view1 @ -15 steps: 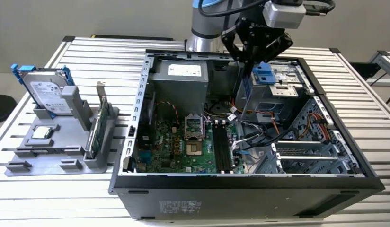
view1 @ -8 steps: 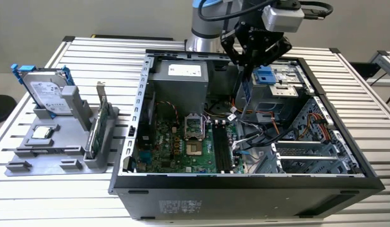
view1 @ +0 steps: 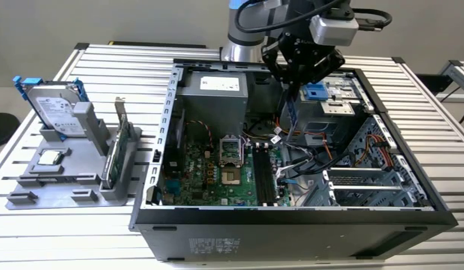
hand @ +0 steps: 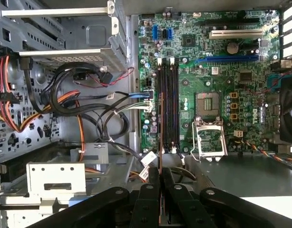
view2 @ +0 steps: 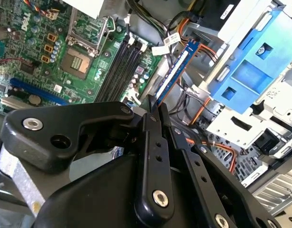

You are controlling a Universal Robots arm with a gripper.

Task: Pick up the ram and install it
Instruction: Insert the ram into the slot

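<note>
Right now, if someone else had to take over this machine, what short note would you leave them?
Gripper: shut on the ram, holding it by one end.
Ram: in the air inside the open computer case, above the motherboard and close to the black memory slots.
Done: the ram is picked up and brought into the case.
Left: it is not yet seated in a slot.
</note>
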